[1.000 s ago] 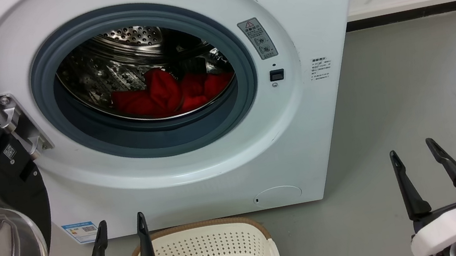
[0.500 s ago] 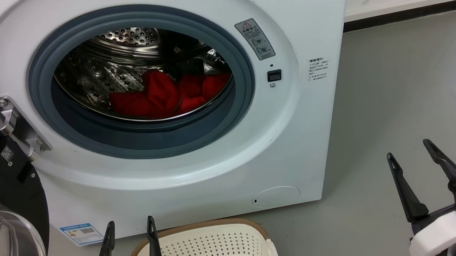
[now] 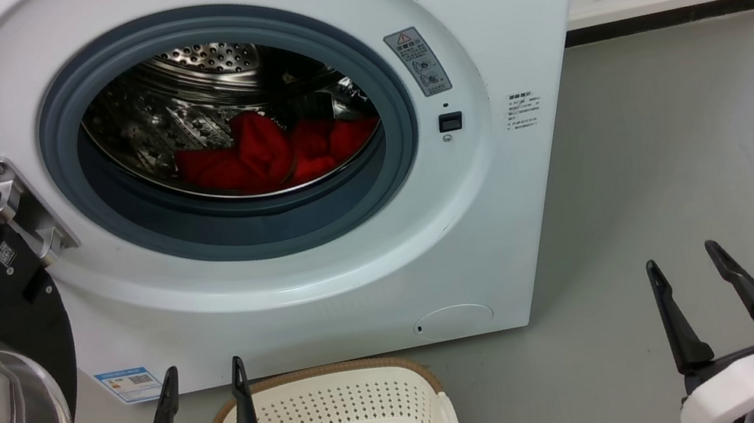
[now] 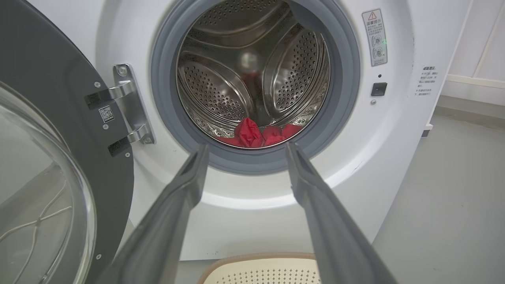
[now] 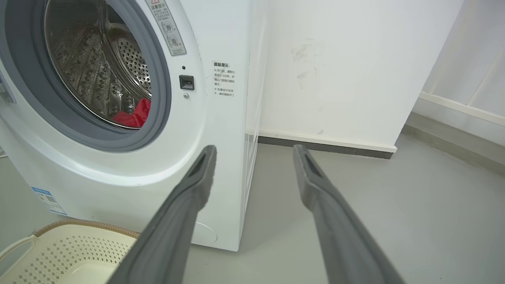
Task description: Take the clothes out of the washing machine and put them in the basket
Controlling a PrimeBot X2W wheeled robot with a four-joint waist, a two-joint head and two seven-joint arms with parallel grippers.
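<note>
Clothes (image 3: pixel 274 156) lie low in washing machine (image 3: pixel 511 2) drum (image 3: pixel 196 65); basket (image 3: pixel 328 372) on floor (image 3: pixel 684 149) at its front, no garments in it. Left gripper (image 3: pixel 204 370), right gripper (image 3: pixel 681 255): both spread, empty. Suggest 1 arm enters porthole (image 3: pixel 400 122) centrally, pinches highest fold.

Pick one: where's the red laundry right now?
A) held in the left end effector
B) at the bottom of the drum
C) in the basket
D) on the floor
B: the clothes lie heaped low inside the washing machine drum. The basket has no red fabric in it, and the left end effector and right end effector are open and hold nothing.
</note>
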